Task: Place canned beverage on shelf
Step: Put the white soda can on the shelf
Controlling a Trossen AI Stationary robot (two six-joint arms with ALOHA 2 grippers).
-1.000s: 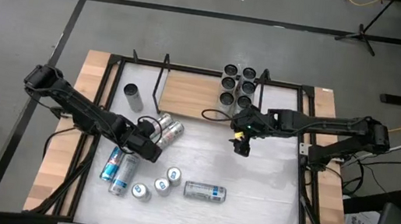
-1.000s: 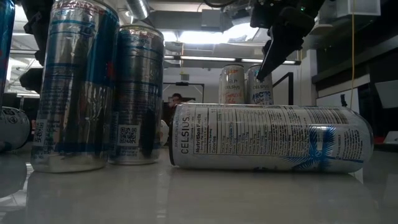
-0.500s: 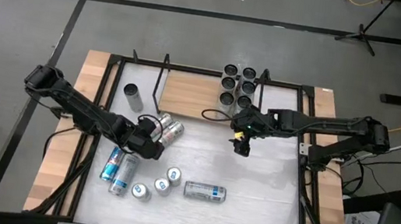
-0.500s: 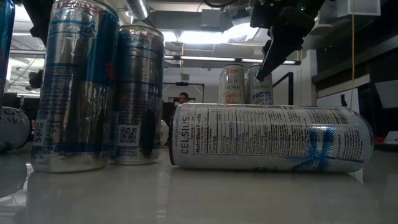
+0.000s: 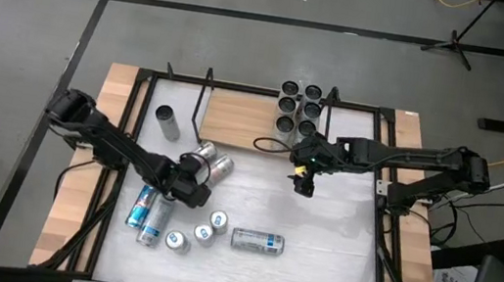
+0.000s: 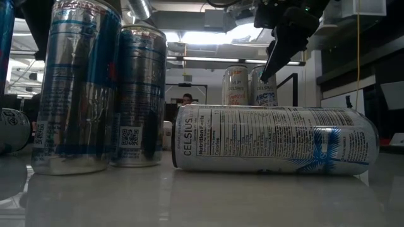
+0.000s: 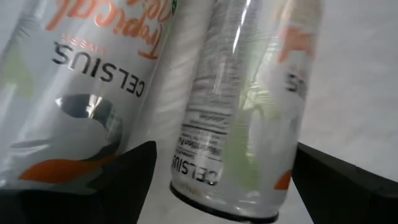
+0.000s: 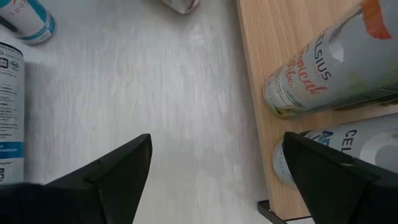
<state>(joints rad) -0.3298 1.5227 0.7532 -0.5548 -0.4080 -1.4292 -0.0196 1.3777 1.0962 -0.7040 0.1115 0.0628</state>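
Two orange-and-white cans [image 5: 213, 161] lie side by side on the white tabletop in front of the shelf [image 5: 235, 119], a wooden board in a black rod frame. My left gripper [image 5: 195, 179] is low over their near ends and open. In the left wrist view its fingers stand on either side of one lying can [image 7: 239, 118], while the other can [image 7: 87, 81] lies outside them. My right gripper [image 5: 303, 182] hangs open above the tabletop beside the shelf's right end, with nothing between its fingers [image 8: 214, 152].
Several upright cans [image 5: 298, 108] stand on the shelf's right end. Several more cans stand and lie at the near left [image 5: 161, 222], one lies alone near the front [image 5: 258, 241], and a dark can [image 5: 166, 121] stands at the far left. Bare tabletop [image 5: 327, 241] stretches to the right.
My left gripper has sunk and gone a little toward the table's right, closing in on the near ends of the two lying cans. Its fingers have stayed open. No can has moved.
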